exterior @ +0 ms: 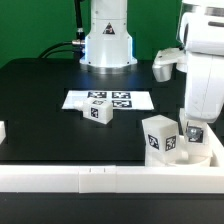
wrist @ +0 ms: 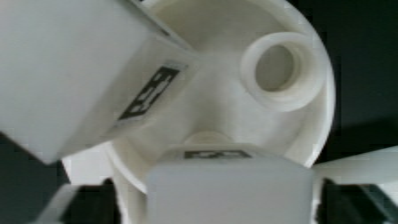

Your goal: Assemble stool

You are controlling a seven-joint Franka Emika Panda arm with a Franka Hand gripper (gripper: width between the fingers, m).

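the round white seat (exterior: 210,152) of the stool sits at the exterior view's right, just behind the long border rail (exterior: 100,178), and a blocky tagged leg (exterior: 159,136) stands upright on or against it. the gripper (exterior: 194,128) hangs low over the seat beside that leg. the wrist view shows a white tagged part between its fingers, but you cannot tell whether the jaws clamp it. another leg (exterior: 98,112) lies loose beside the marker board (exterior: 125,99). expect light, stiff, smooth plastic that may slip, so take a leg across two flat opposite faces.
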